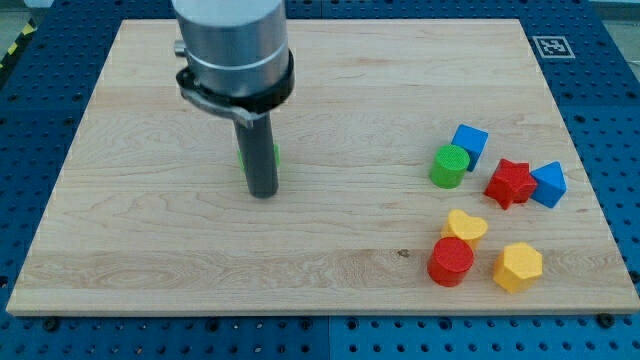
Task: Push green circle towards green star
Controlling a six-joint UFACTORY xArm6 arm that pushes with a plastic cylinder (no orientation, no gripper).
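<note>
The green circle (450,166) is a short green cylinder at the view's right, touching a blue cube (469,143) just above and right of it. The green star (274,156) is mostly hidden behind my rod at the view's centre left; only thin green slivers show on either side of the rod. My tip (262,193) rests on the board right in front of the green star, far to the left of the green circle.
A red star (511,182) and a blue block (548,184) lie right of the green circle. A yellow heart (465,227), a red cylinder (450,262) and a yellow hexagon (518,267) lie below. The wooden board (150,250) is edged by blue table.
</note>
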